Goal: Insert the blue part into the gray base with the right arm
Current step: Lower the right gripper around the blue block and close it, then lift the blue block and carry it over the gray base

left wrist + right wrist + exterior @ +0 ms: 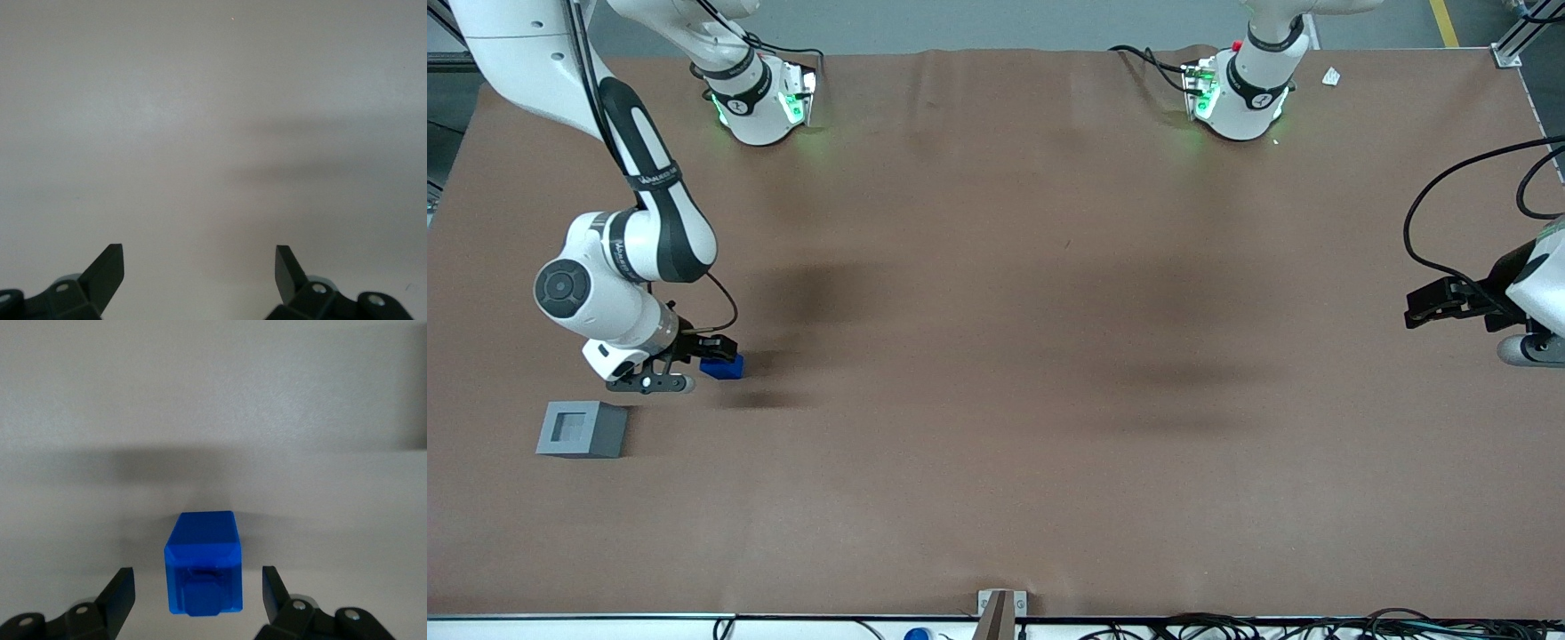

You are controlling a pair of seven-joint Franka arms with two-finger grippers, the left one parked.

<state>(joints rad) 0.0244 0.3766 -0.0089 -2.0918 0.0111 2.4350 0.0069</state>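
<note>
Both end effector point(197, 587) fingers apart around blue part point(203, 570) (wrist only); gray base point(582, 428) front-view only.

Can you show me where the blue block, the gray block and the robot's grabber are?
blue part point(203, 561), right wrist view, its top face.
gray base point(580, 429), front view, its socket face.
gripper point(198, 588), right wrist view, between its open fingers.

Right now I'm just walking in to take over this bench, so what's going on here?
The right arm is going for the blue part. Its gripper is above the table with fingers open on either side of the part, not yet closed on it. The gray base sits apart, nearer the front camera, its socket facing up and empty.
</note>
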